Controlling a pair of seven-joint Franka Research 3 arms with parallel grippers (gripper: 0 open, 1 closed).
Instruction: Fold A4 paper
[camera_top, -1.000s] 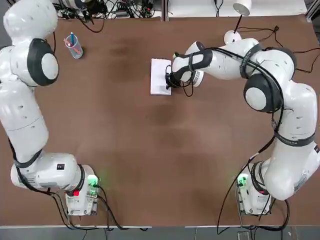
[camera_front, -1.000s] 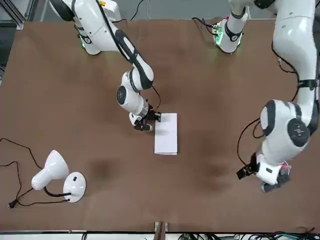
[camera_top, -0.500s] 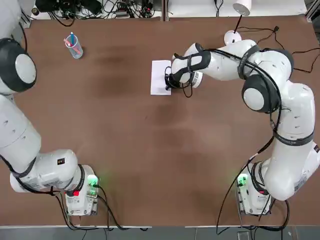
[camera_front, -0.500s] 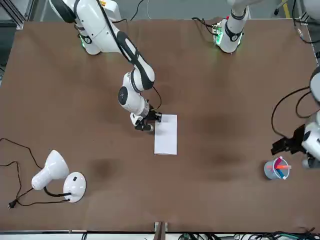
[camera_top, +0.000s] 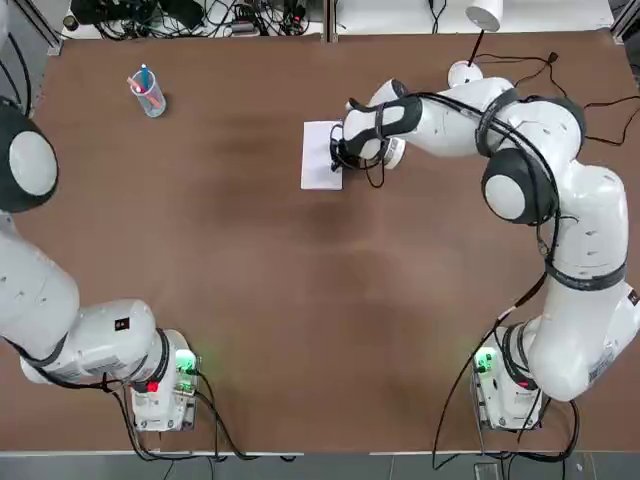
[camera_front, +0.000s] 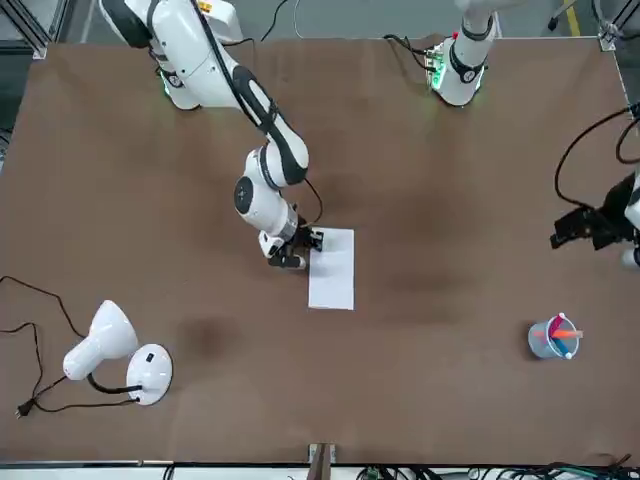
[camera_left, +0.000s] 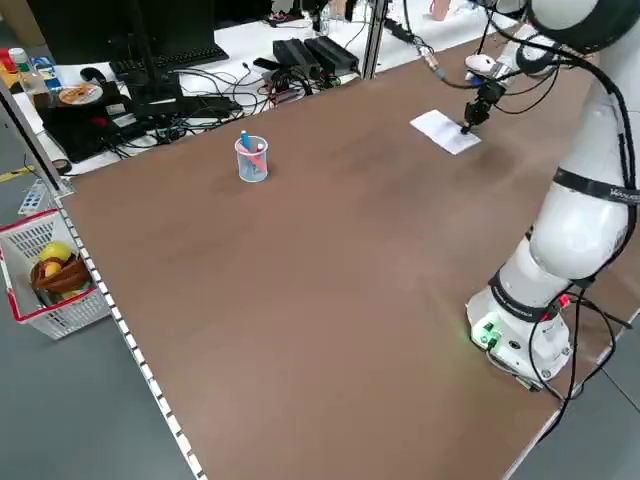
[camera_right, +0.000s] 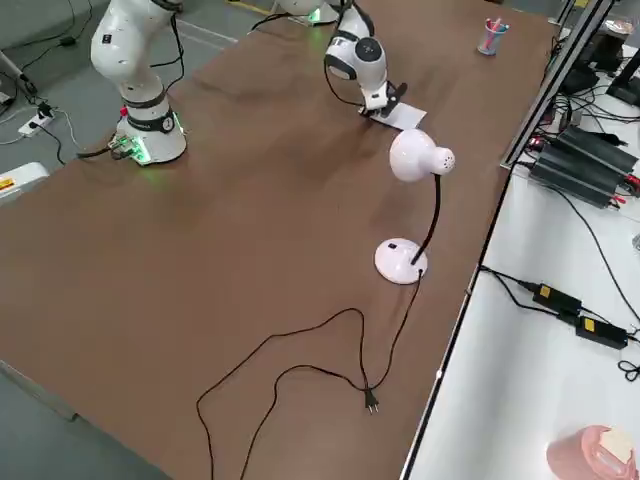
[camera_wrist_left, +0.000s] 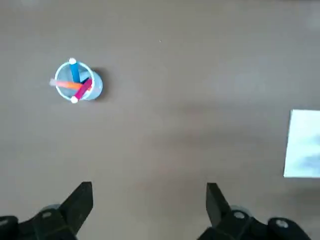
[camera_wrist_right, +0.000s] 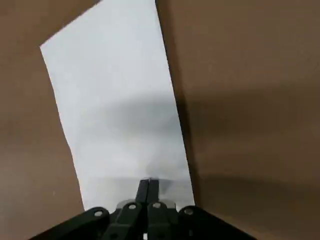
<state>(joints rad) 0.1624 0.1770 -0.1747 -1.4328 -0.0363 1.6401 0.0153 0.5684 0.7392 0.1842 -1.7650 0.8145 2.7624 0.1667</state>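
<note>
White A4 paper (camera_top: 321, 154), already a narrow strip, lies flat at mid-surface (camera_top: 300, 300), the right gripper (camera_wrist_right: 148, 186) pressing on one long edge with fingers together. The left gripper (camera_wrist_left: 148, 200) hangs spread wide near a pen cup (camera_wrist_left: 76, 83). A crisp crease likely needs firm, even pressure along that whole edge.

Brown table (camera_top: 300, 300): A4 paper (camera_top: 320, 153), pen cup (camera_top: 148, 92), lamp (camera_front: 125, 355)
</note>
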